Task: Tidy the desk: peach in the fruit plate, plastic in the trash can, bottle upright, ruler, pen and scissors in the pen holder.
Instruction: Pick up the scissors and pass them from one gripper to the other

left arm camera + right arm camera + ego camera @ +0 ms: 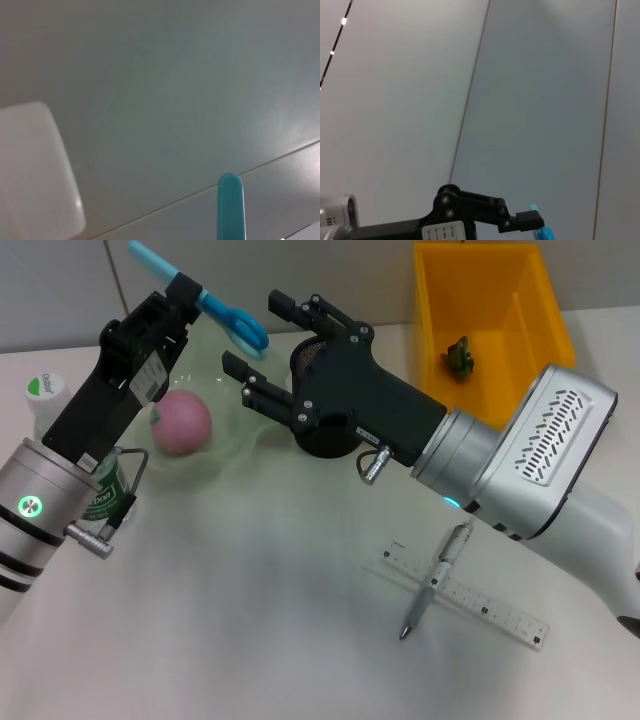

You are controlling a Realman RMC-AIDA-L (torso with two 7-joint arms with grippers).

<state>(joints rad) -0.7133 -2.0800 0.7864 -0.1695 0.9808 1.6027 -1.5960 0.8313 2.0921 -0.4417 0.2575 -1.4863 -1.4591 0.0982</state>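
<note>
The left end effector (185, 295) is raised at the far left, clamped on the blue scissors (232, 320), handles toward the black pen holder (322, 365). A green-labelled bottle (105, 495) stands half hidden behind that arm; its lettering is too cut off to read. The right end effector (262, 345), fingers apart, hovers over the holder and masks most of it. The peach (181, 422) sits in the clear fruit plate (235, 435). Pen (434, 580) and ruler (470, 597) lie crossed on the surface (250, 620). The head and left wrist views show the scissors' tip (230, 205)
</note>
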